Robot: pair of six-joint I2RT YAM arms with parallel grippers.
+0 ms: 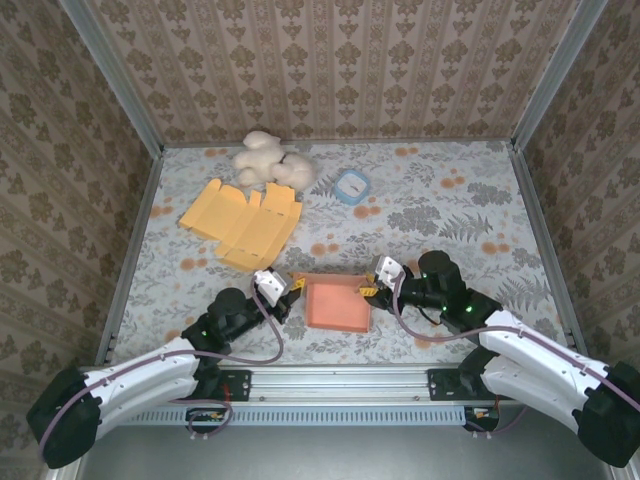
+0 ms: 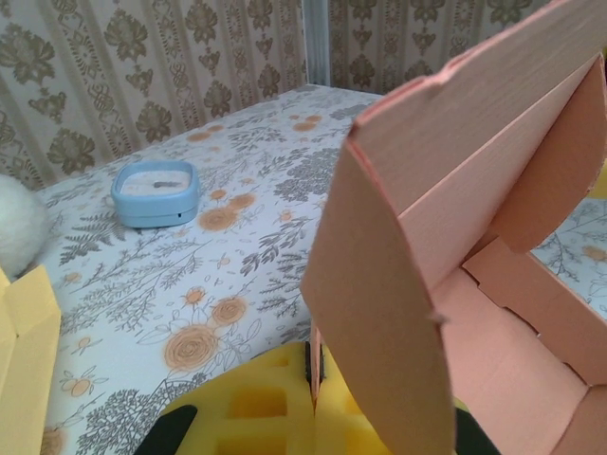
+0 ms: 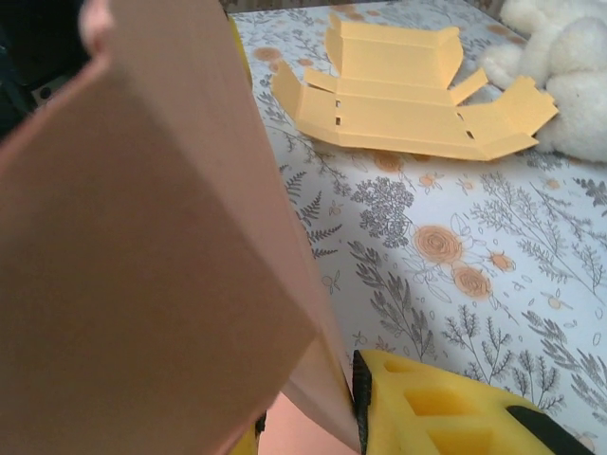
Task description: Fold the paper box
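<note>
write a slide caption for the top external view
Left gripper pinches wall of orange paper box, right gripper part open around opposite wall; flat yellow box blank, plush toy and blue container behind

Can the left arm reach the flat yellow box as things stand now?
Probably not yet: the left gripper is shut on the pink box wall. The yellow box lies near, nothing between.
</note>
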